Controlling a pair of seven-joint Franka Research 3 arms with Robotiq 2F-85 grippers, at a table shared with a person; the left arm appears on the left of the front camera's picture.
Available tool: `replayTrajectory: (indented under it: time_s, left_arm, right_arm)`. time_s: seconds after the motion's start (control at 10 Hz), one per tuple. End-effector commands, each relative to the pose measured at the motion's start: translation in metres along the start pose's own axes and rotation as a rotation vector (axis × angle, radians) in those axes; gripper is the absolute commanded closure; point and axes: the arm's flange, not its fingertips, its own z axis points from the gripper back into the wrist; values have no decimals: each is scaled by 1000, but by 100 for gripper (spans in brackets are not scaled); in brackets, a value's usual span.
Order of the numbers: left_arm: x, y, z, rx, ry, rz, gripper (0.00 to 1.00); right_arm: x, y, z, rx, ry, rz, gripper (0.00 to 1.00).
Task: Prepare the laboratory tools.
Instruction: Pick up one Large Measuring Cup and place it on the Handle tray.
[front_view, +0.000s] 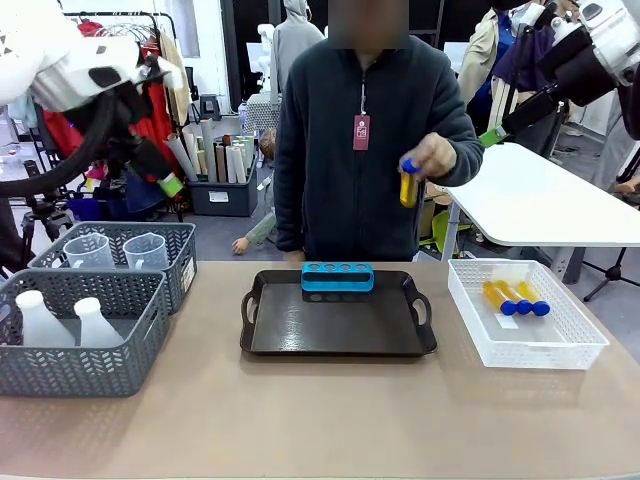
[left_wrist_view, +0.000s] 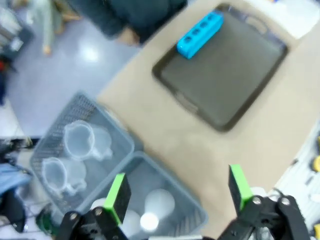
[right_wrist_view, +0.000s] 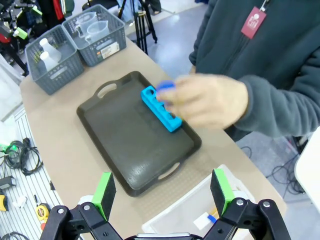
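The person's hand (front_view: 432, 158) holds one amber tube with a blue cap (front_view: 408, 184) upright above the table's far right. In the right wrist view that hand (right_wrist_view: 207, 102) blurs over the blue rack (right_wrist_view: 160, 115). Three more tubes (front_view: 515, 298) lie in the white lattice basket (front_view: 560, 350). Two clear beakers (front_view: 120, 250) and two white flasks (front_view: 60, 320) stand in the grey mesh baskets. My left gripper (left_wrist_view: 179, 187) hangs open high above those baskets. High to the right of the tray, my right gripper (right_wrist_view: 162, 187) is open too.
A black tray (front_view: 340, 330) sits mid-table with the blue rack (front_view: 337, 277) at its far edge. The grey baskets (front_view: 140, 345) occupy the left side and the lattice basket the right. A white table (front_view: 560, 200) stands behind at the right.
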Motion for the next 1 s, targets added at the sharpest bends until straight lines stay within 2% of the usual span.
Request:
replayTrajectory:
  time_s: [0.0,0.2,0.3,0.4,0.5,0.9]
  left_arm:
    - [-8,6,-6,27,76,96,0]
    - [-11,40,-27,85,159,154,0]
    - [-6,50,-35,62,136,169,0]
    - [-3,46,-32,-23,99,154,0]
    - [-22,46,-32,51,133,145,0]
    - [-22,46,-32,51,133,145,0]
  right_arm:
    - [0,0,2,11,-13,-1,0]
    - [0,0,2,11,-13,-1,0]
    - [0,0,2,11,-13,-1,0]
    - [0,0,2,11,-13,-1,0]
    - [0,0,2,11,-13,-1,0]
    - [0,0,2,11,-13,-1,0]
